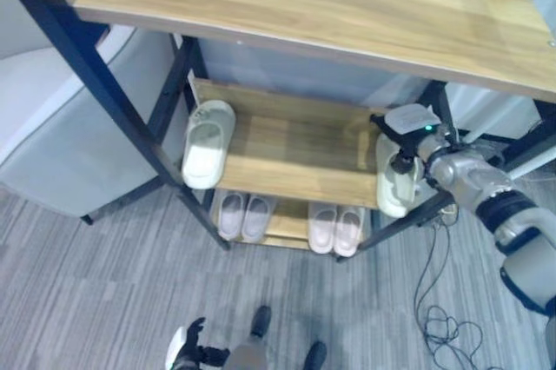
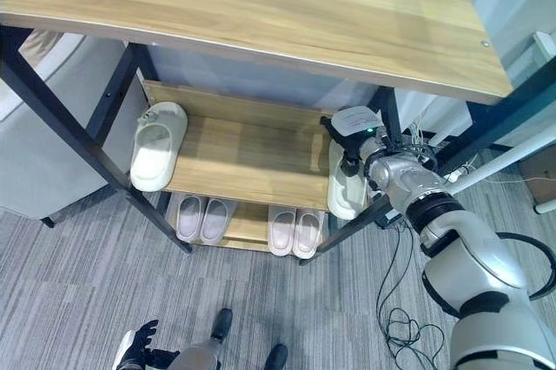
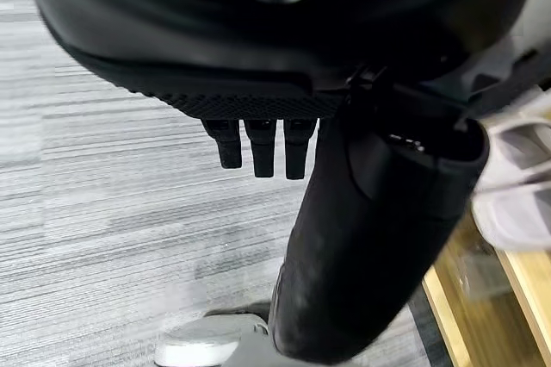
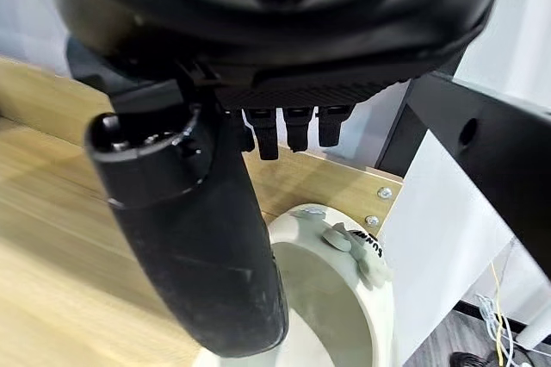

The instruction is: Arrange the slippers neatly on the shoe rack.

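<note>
Dark and loosely open, the right hand [image 2: 354, 158] hovers over a pale slipper [image 2: 346, 189] at the middle shelf's [image 2: 252, 157] right end. Its mate [image 1: 208, 143] lies at the left end. The left hand [image 3: 258, 143] hangs open above the floor [image 3: 103, 212].

right slipper [image 2: 345, 189] partly hidden behind right hand [image 2: 352, 140], bottom-shelf slippers [image 1: 243, 216] half under middle shelf [image 1: 295, 151]
</note>
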{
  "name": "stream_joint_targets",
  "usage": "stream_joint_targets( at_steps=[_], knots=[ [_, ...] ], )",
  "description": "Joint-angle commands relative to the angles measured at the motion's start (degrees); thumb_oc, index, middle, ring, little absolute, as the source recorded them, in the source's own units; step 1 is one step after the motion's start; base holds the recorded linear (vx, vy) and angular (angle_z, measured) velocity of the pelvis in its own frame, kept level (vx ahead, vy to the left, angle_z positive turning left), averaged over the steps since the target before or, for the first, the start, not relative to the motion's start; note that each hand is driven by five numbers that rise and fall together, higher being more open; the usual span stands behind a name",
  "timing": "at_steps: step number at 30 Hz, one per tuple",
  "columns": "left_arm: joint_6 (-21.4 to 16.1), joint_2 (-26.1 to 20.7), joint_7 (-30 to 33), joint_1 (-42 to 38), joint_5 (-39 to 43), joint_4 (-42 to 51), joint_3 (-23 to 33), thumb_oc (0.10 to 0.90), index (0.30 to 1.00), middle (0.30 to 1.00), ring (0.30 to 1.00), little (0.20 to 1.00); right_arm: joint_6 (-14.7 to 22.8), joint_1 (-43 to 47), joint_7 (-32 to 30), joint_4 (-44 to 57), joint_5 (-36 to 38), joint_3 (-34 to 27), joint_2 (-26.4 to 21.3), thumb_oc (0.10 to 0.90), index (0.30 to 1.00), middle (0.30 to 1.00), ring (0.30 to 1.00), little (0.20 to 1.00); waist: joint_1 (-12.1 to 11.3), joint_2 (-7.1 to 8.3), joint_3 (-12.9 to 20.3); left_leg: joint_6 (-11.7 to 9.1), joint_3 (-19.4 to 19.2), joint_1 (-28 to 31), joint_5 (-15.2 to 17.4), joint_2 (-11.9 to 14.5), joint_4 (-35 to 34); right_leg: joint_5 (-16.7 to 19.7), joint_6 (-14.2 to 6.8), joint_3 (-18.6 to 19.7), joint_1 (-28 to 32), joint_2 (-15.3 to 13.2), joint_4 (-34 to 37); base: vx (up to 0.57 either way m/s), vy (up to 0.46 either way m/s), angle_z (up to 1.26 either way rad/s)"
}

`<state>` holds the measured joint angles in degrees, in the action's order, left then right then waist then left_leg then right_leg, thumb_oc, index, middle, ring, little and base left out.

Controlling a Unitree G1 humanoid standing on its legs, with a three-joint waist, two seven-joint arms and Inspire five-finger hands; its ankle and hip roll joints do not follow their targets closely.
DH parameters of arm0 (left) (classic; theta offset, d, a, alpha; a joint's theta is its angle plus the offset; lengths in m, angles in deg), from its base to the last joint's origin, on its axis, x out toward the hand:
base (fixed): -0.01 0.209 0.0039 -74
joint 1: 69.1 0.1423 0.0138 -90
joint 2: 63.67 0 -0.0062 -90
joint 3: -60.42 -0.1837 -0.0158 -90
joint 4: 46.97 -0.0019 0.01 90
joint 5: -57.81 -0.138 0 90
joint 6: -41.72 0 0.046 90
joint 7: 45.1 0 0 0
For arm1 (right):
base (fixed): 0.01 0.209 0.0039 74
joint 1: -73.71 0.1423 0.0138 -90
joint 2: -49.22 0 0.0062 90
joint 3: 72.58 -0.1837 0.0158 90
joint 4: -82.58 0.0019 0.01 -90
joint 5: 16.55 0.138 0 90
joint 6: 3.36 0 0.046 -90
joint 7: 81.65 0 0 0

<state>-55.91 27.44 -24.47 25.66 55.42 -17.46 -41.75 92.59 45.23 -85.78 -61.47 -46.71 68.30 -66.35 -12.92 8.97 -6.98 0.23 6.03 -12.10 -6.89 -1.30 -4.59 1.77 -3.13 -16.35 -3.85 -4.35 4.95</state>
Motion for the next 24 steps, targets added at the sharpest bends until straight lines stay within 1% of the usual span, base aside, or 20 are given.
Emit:
stream_joint_targets(
  at_steps=[1, 9, 10, 11, 12, 13, 15, 18, 23, 24],
  knots=[
    [-2.19, -0.80, 0.85, -0.75, 1.70, -1.59, -2.85, 0.800, 0.900, 0.900, 0.900, 0.900, -1.71, 10.28, -1.89, -3.14, 2.76, 2.10, -2.76, 0.800, 0.900, 0.900, 0.900, 0.900, -1.16, 0.19, 2.17, -1.95, 1.77, 0.75, 2.65, 0.03, -0.41, 1.23, -5.06, 3.09, -1.01, -2.93, -0.41, 0.01, 0.002, 0.03],
    [-2.26, -0.44, 0.25, -0.46, 2.72, -3.24, -3.05, 0.800, 0.900, 0.900, 0.900, 0.900, -2.05, 9.78, -0.92, -6.20, 3.82, 2.03, -2.93, 0.800, 0.900, 0.900, 0.900, 0.900, -2.22, 0.39, 1.82, -2.23, 2.18, -1.50, 1.93, -0.05, -0.41, 1.69, -5.14, 2.73, -2.76, -3.00, 0.00, 0.00, 0.000, 0.02],
    [-2.23, -0.43, 0.23, -0.56, 2.98, -2.94, -3.08, 0.800, 0.900, 0.900, 0.900, 0.900, -2.08, 9.88, -0.86, -6.14, 3.69, 2.30, -3.20, 0.595, 0.592, 0.592, 0.592, 0.592, -2.30, 0.36, 1.78, -2.25, 2.24, -1.67, 1.89, -0.09, -0.41, 1.66, -5.15, 2.71, -2.87, -3.02, 0.05, 0.00, 0.000, 0.00],
    [-2.22, -0.42, 0.23, -0.57, 2.98, -2.93, -3.09, 0.800, 0.900, 0.900, 0.900, 0.900, -2.08, 9.89, -0.86, -6.13, 3.69, 2.31, -3.22, 0.529, 0.493, 0.493, 0.493, 0.493, -2.30, 0.35, 1.79, -2.25, 2.25, -1.69, 1.89, -0.09, -0.41, 1.66, -5.15, 2.70, -2.89, -3.02, 0.05, 0.00, 0.000, 0.00],
    [-2.26, -0.39, 0.19, -0.59, 3.20, -2.55, -3.11, 0.800, 0.900, 0.900, 0.900, 0.900, -2.05, 9.83, -0.88, -5.69, 3.53, 2.37, -3.54, 0.529, 0.493, 0.493, 0.493, 0.493, -2.32, 0.34, 1.73, -2.26, 2.28, -1.82, 1.87, -0.10, -0.41, 1.65, -5.15, 2.72, -3.00, -3.06, 0.05, 0.00, 0.000, 0.00],
    [-2.22, -0.46, 0.18, -0.73, 3.28, -1.34, -3.18, 0.800, 0.900, 0.900, 0.900, 0.900, -2.06, 9.67, -1.05, -4.78, 3.36, 2.38, -4.20, 0.400, 0.300, 0.300, 0.300, 0.300, -2.32, 0.29, 1.71, -2.25, 2.50, -1.73, 1.91, -0.13, -0.41, 1.57, -5.13, 2.72, -2.95, -3.03, 0.05, 0.00, 0.000, 0.00],
    [-2.17, -0.50, 0.23, -0.88, 3.32, -0.95, -3.13, 0.800, 0.900, 0.900, 0.900, 0.900, -1.95, 9.53, -1.18, -3.53, 3.26, 2.41, -4.55, 0.400, 0.300, 0.300, 0.300, 0.300, -2.28, 0.26, 1.71, -2.24, 2.55, -1.62, 1.95, -0.12, -0.41, 1.48, -5.14, 2.74, -2.81, -3.03, 0.05, 0.00, 0.000, 0.00],
    [-2.04, -0.48, 0.54, -1.55, 3.08, -0.50, -2.56, 0.800, 0.900, 0.900, 0.900, 0.900, -1.30, 9.25, -2.23, 2.76, 2.41, 2.05, -5.64, 0.400, 0.300, 0.300, 0.300, 0.300, -2.01, 0.40, 1.62, -2.13, 2.57, -0.85, 2.39, -0.04, -0.41, 1.17, -5.10, 2.75, -2.20, -2.99, 0.04, 0.00, 0.000, 0.00],
    [-2.06, -0.18, 0.85, -2.14, 2.47, -0.65, -2.40, 0.800, 0.900, 0.900, 0.900, 0.900, -0.34, 8.21, -3.71, 10.60, 0.78, 1.12, -7.24, 0.400, 0.300, 0.300, 0.300, 0.300, -1.59, 0.54, 1.58, -2.07, 2.36, -0.21, 2.82, 0.15, -0.41, 0.99, -5.10, 2.93, -1.92, -3.03, 0.05, 0.00, 0.000, 0.00],
    [-2.07, -0.18, 0.85, -2.15, 2.46, -0.66, -2.42, 0.800, 0.900, 0.900, 0.900, 0.900, -0.38, 8.15, -3.67, 10.71, 0.77, 1.06, -7.31, 0.400, 0.300, 0.300, 0.300, 0.300, -1.62, 0.54, 1.57, -2.07, 2.36, -0.20, 2.82, 0.15, -0.41, 0.99, -5.10, 2.93, -1.92, -3.03, 0.05, 0.00, 0.000, 0.00]
  ],
)
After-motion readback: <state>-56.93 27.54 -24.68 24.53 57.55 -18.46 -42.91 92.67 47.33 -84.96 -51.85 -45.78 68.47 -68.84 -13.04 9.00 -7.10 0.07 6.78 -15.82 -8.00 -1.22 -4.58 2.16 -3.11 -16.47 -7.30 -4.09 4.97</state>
